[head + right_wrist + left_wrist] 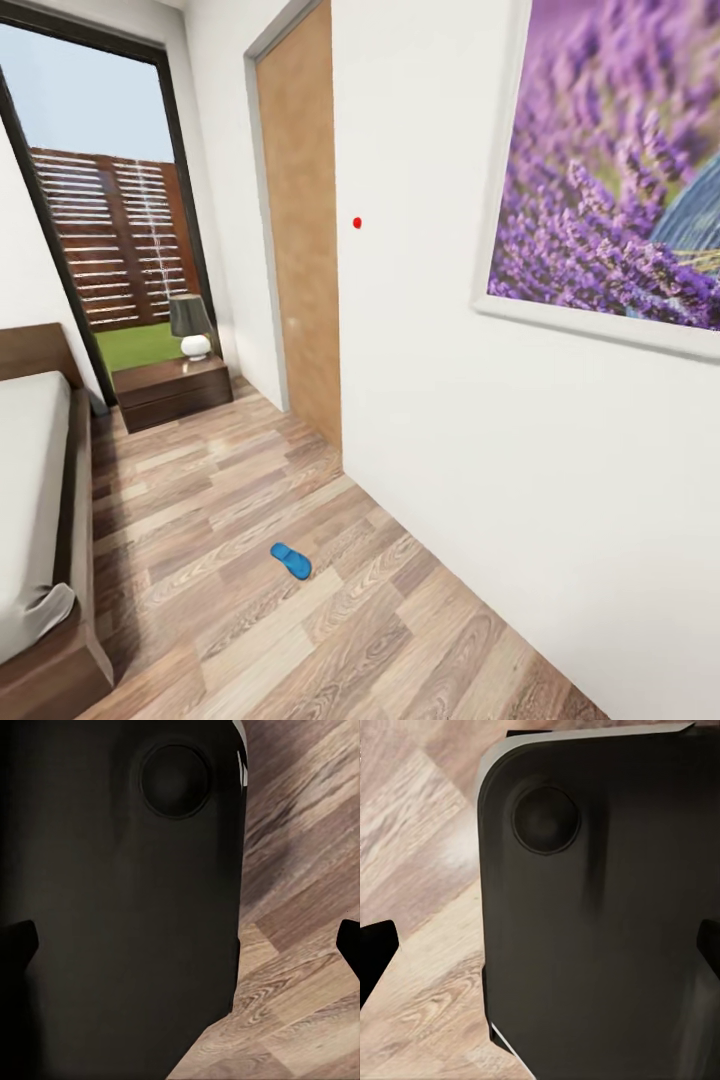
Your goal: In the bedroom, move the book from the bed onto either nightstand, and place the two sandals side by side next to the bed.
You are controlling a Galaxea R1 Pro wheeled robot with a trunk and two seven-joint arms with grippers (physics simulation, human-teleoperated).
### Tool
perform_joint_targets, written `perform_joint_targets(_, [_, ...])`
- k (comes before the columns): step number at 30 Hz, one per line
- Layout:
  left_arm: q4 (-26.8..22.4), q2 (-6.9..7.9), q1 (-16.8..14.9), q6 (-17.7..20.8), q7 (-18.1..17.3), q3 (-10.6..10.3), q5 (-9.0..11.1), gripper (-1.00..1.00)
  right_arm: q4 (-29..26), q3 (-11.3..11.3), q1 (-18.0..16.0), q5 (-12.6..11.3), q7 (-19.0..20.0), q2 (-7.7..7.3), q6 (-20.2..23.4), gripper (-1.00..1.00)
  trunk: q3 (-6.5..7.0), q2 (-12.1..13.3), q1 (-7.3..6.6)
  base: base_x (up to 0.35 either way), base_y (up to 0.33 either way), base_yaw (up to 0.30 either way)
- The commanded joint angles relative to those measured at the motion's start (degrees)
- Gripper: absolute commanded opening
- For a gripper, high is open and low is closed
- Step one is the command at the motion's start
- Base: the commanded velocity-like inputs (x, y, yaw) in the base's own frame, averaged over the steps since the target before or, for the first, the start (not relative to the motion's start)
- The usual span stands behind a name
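1. nearest to you, both wrist views look down past a dark rounded robot body panel (600, 915) onto the plank floor (420, 870). the fingertips of the left gripper (540, 952) sit at the two edges of its view, far apart and with nothing between them, so read it as wide and empty. the right gripper (180, 945) looks the same: tips at the edges, spread wide, holding nothing.
2. next out, in the head view, the foot end of the bed (40, 560) runs along your left, pale mattress on a dark wood frame. no book can be made out on the part of the mattress you can see.
3. on the open floor ahead lies one blue sandal (291, 561), flat, between the bed and the white wall (450, 420), apart from both. neither gripper is close to it; you would need to drive forward and reach down.
4. beyond that, a wooden door (300, 230) stands in the right wall, and a lavender picture (620, 160) hangs nearer you.
5. farthest, the nightstand (170, 390) sits beside the headboard under the window (110, 200), with a lamp (191, 327) on top and bare top beside it.
6. my judgement: the task looks hardly begun. this sandal is not beside the bed, its mate and the book are yet to be found, and both hands are free.
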Motion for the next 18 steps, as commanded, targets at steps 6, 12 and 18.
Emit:
perform_joint_targets(6, [0.08,0.04,-0.02,-0.9,-0.04,0.0,0.0,1.0,-0.01,-0.01,-0.01,-0.02,0.01,0.0,-0.02,1.0,-0.04,-0.02,0.0,0.001,0.056,-0.23])
perform_joint_targets(12, [0.07,0.01,-0.02,-1.13,-0.04,0.0,0.01,1.0,-0.01,-0.01,-0.01,-0.02,0.01,0.0,-0.02,1.0,-0.04,-0.02,0.0,0.0,0.057,-0.09])
perform_joint_targets(18, [0.08,0.02,-0.02,-1.28,-0.04,0.0,0.0,1.0,-0.02,-0.01,-0.01,-0.02,0.01,0.0,-0.02,1.0,-0.04,-0.02,0.0,0.0,0.019,-0.03])
